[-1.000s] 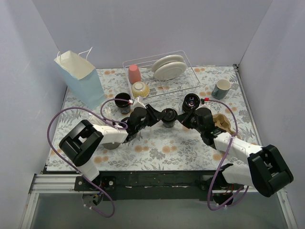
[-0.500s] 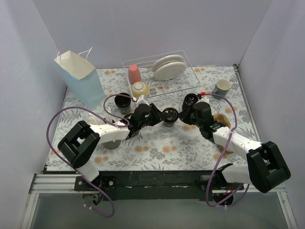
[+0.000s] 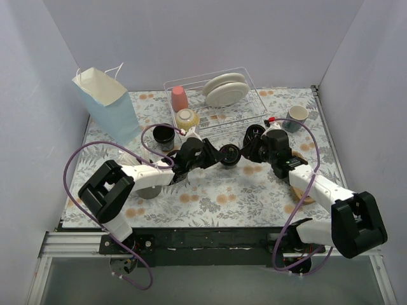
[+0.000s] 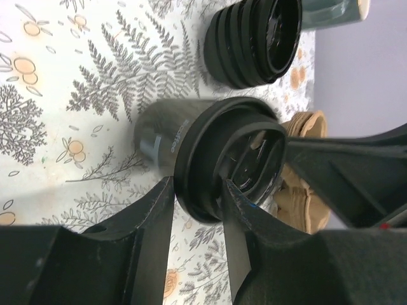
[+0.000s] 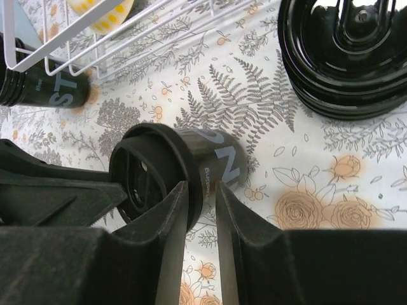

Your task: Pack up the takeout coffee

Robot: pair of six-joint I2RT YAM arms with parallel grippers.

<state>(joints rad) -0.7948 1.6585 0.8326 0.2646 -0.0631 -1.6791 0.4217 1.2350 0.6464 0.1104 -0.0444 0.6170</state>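
Black disposable cup (image 3: 230, 154) with round black plastic lid, standing upright, has shifted slightly rightward over last second. Left gripper (image 4: 198, 190) narrow, pinching lid rim. Right gripper (image 5: 200, 190) part open beside same rim on opposite side. Likely handover; bagging not begun. Held cup's lettering unreadable; second black cup (image 5: 44, 89), left of right gripper, shows "ST".

The right gripper (image 5: 200, 190) is part open beside the lid rim of a black cup (image 5: 213, 155) near stacked lids (image 5: 343, 76).
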